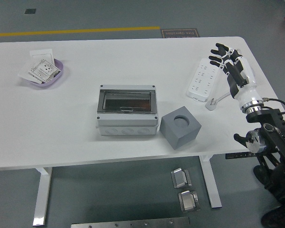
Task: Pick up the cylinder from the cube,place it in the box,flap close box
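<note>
A grey cube (180, 128) stands near the table's front edge, with a round hole in its top. To its left is a grey box (127, 116) with a dark transparent lid lying shut over it. My right hand (226, 59) hovers at the right side of the table, above a white power strip, fingers spread and empty. It is well to the right of the cube. My left arm is out of view.
A white power strip (202, 81) with its plug (211, 104) lies at the right. A purple bowl (45, 72) with white cards sits at the far left. The white table (61, 123) has a near edge just below the cube.
</note>
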Controlling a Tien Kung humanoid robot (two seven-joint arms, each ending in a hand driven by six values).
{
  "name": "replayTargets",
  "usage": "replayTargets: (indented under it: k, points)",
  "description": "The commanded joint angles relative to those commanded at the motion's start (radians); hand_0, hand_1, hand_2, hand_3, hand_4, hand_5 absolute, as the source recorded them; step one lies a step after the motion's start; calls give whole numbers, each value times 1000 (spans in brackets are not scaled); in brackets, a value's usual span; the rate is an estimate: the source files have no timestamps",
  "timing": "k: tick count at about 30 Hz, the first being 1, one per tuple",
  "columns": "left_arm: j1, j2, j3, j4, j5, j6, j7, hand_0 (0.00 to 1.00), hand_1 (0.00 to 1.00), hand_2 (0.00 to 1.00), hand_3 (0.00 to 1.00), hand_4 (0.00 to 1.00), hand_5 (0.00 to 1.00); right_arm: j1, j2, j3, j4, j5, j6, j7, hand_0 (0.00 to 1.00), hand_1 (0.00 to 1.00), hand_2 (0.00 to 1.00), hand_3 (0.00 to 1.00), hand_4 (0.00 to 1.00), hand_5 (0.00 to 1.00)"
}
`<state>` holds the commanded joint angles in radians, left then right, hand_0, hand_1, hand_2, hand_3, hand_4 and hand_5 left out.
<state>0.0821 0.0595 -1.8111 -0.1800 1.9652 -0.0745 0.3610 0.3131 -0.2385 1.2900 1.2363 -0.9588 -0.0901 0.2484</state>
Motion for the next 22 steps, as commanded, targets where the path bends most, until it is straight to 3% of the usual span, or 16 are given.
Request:
replayTargets:
  k: [22]
  points:
    - [-9, 4, -2, 0, 7, -1, -1, 717, 719, 682, 790, 758, 455, 6, -8, -3, 9, -14, 8, -13, 740, 681, 710, 722, 812, 522]
